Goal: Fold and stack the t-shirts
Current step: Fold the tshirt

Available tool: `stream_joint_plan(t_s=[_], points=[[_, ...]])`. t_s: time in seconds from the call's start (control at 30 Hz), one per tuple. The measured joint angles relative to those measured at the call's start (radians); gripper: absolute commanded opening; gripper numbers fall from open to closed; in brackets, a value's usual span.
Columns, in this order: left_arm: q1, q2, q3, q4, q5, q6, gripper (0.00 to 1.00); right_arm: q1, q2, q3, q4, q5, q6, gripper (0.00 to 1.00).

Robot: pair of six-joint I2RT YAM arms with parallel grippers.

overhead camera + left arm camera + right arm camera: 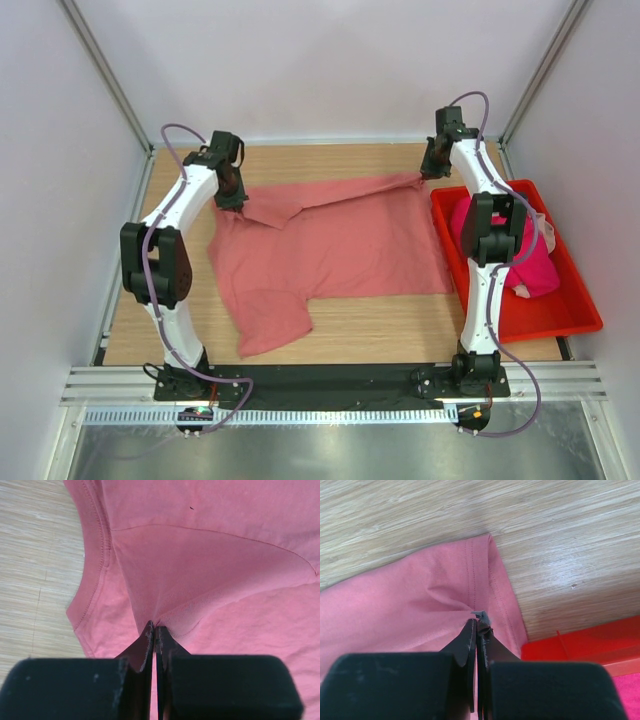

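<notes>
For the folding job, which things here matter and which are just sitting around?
In the job:
salmon t-shirt, pinched by the left gripper and right gripper
magenta t-shirt, bunched up, not yet folded

Just there:
red bin, holding the magenta one
wooden table

We see the enclosure lit brightly and evenly from above, its white walls [330,60] washed pale and the shadows under the arms faint. A soft patch of glare sits on the wooden table [560,575] in the right wrist view. Both wrist views hold the salmon t-shirt [210,570] sharp, stitching included, while the dark fingers [145,647] at the bottom edge go soft.
</notes>
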Motion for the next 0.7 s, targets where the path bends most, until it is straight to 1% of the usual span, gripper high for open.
stream_joint_plan(t_s=[0.3, 0.4, 0.47, 0.5, 0.53, 0.6, 0.63, 0.67, 0.7], points=[[0.0, 0.018, 0.0, -0.01, 0.0, 0.0, 0.0, 0.0, 0.0, 0.0, -0.007, 0.012, -0.027, 0.01], [0.0, 0.031, 0.0, -0.017, 0.0, 0.0, 0.0, 0.0, 0.0, -0.002, -0.008, 0.012, -0.035, 0.02], [0.0, 0.037, 0.0, -0.022, 0.0, 0.001, 0.0, 0.0, -0.001, -0.01, -0.01, 0.014, -0.042, 0.05], [0.0, 0.041, 0.0, -0.026, 0.0, 0.001, 0.0, 0.0, -0.004, -0.022, -0.009, 0.016, -0.045, 0.07], [0.0, 0.045, 0.0, -0.029, 0.0, 0.002, 0.01, 0.0, -0.008, -0.039, -0.009, 0.018, -0.047, 0.14], [0.0, 0.051, 0.0, -0.037, 0.001, 0.003, 0.02, 0.0, -0.019, -0.083, -0.009, 0.023, -0.048, 0.23], [0.0, 0.052, 0.0, -0.039, 0.005, 0.004, 0.05, 0.0, -0.021, -0.094, 0.0, 0.023, -0.051, 0.32], [0.0, 0.054, 0.0, -0.039, 0.01, 0.006, 0.1, 0.001, -0.023, -0.102, 0.009, 0.024, -0.05, 0.37], [0.0, 0.054, 0.0, -0.039, 0.016, 0.008, 0.21, 0.002, -0.024, -0.105, 0.012, 0.026, -0.05, 0.44]])
